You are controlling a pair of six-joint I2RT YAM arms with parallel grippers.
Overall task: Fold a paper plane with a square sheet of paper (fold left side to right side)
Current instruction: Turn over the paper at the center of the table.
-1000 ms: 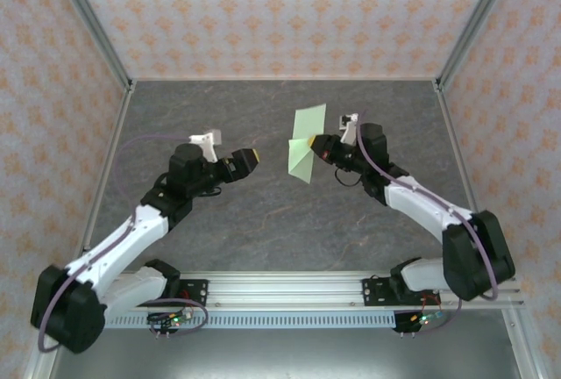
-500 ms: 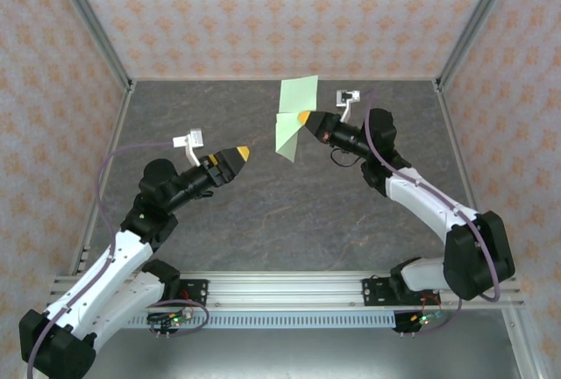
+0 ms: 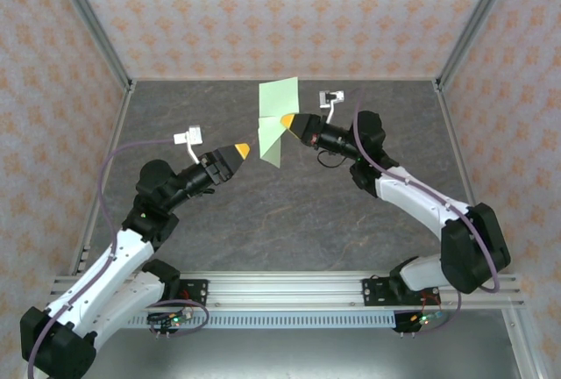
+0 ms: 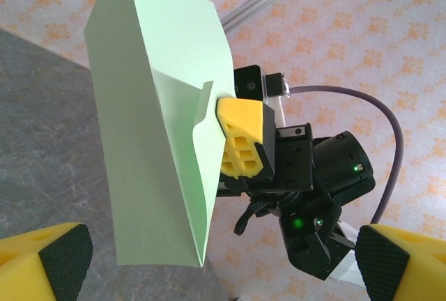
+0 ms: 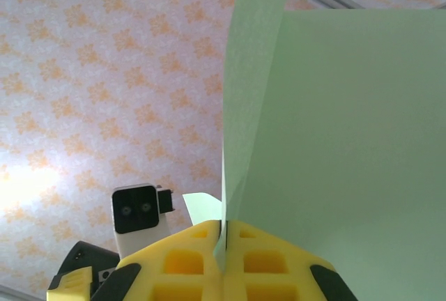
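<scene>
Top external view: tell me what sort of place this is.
Probably a lab robot cell: patterned panel walls, metal frame, dark tabletop, left arm and right arm bolted to a rail.

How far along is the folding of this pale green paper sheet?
Done: the thin pale green paper sheet is partly folded, with flaps. In hand: the right gripper pinches it shut in mid-air; the left gripper faces it, open. Left: narrowing it to a point.

Dark grey, stone-patterned worktop [image 3: 280, 221], enclosed by pale walls [image 3: 263, 19] with an orange motif. A silver rail [image 3: 289, 289] along its near edge carries the left arm base [image 3: 162, 275] and right arm base [image 3: 412, 275].
</scene>
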